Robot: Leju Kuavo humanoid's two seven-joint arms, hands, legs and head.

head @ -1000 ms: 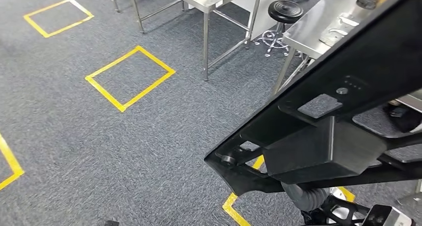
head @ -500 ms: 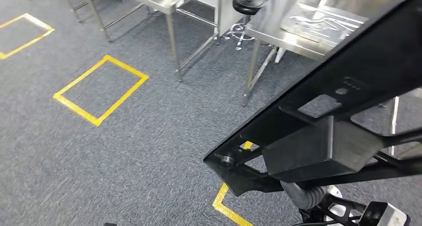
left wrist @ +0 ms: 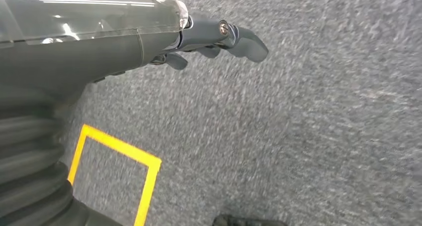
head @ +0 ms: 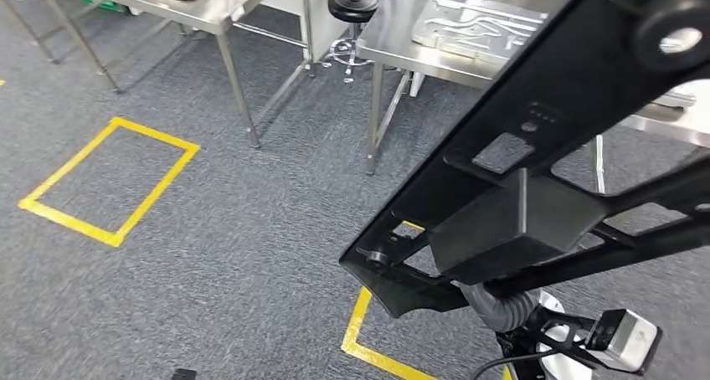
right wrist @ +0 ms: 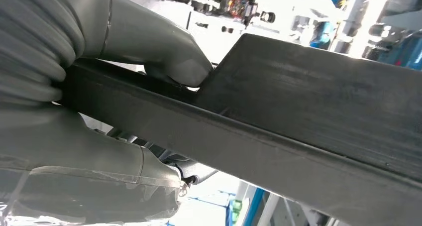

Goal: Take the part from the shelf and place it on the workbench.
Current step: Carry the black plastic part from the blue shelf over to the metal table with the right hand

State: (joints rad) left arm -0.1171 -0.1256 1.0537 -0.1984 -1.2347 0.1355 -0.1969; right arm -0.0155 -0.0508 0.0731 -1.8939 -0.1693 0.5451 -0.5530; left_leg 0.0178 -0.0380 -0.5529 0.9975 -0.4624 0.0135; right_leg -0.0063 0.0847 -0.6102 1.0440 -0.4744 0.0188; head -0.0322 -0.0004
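We carried the long black part (head: 536,171) clamped in our right hand (right wrist: 99,106), fingers and thumb shut around its edge so it rode high and clear toward the steel table (head: 402,37) far right, our left hand (left wrist: 219,37) hanging empty, fingers loosely apart

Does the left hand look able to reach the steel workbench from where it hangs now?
Probably not yet. The left hand hangs over carpet, holding nothing, while the workbench stands ahead across open floor, beyond the black part that the right hand grips.
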